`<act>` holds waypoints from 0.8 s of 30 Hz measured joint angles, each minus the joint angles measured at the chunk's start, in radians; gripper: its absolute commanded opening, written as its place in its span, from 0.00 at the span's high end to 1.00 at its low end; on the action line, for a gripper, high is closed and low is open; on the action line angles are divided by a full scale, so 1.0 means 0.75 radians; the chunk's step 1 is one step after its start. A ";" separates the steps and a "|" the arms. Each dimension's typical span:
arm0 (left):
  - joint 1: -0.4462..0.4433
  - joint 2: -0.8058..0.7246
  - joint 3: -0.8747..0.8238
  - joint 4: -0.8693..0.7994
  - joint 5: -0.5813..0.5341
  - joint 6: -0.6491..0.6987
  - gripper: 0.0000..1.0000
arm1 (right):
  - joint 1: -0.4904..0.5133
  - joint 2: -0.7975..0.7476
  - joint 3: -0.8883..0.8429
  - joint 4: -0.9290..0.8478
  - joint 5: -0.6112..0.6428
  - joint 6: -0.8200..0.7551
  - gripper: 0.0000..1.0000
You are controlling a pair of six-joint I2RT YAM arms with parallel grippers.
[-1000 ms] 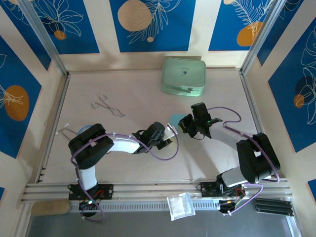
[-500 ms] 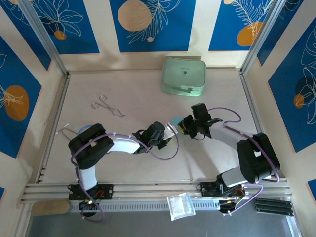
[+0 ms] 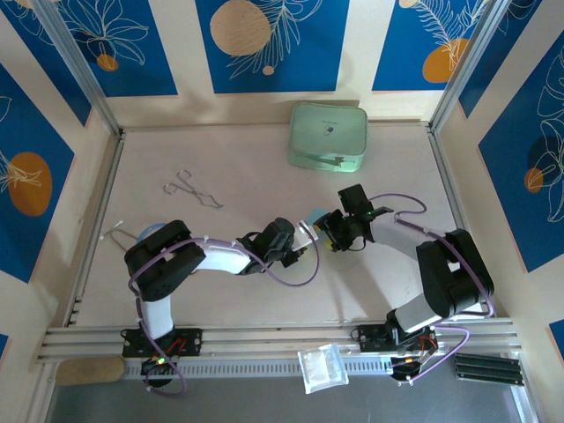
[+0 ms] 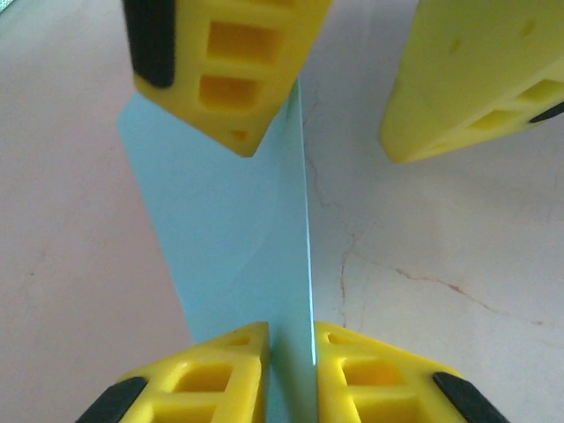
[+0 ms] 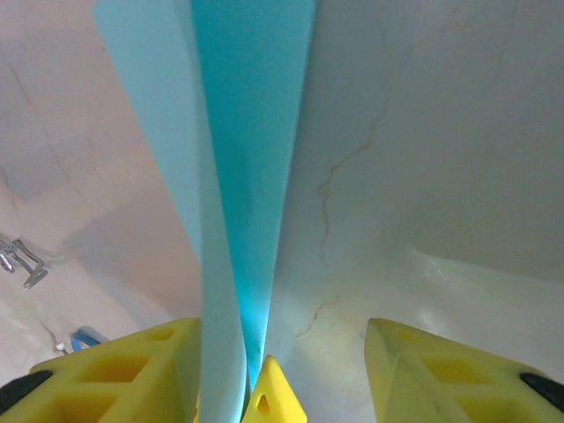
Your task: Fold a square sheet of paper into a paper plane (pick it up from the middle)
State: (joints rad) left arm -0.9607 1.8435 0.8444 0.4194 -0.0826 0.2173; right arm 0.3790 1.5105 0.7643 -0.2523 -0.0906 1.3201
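Closing on the folded sheet of paper (image 4: 225, 211) mid-table with the left gripper (image 4: 291, 352), with the right gripper (image 3: 323, 233) spread apart alongside, gripping nothing. Could droop or twist from a lone pinch, skewing the crease — or crumple under an off-line grab.

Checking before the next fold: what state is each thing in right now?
Sky-blue paper sheet: folded along a crease, between the left gripper's closing fingers.
Left gripper: closing on the sheet.
Right gripper: open, sheet between its fingers.
Mint-green rounded case: closed, lying flat.
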 measured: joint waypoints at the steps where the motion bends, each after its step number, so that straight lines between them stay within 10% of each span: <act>1: 0.000 0.000 0.000 0.001 0.004 0.003 0.81 | 0.000 0.009 0.006 -0.001 -0.004 -0.005 0.49; 24: 0.153 0.017 0.072 -0.166 0.385 -0.323 0.90 | -0.125 -0.006 0.063 -0.045 -0.025 -0.185 0.42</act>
State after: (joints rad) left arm -0.8463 1.8565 0.8986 0.2947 0.2062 -0.0254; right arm 0.2855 1.5063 0.8116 -0.2863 -0.1097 1.1816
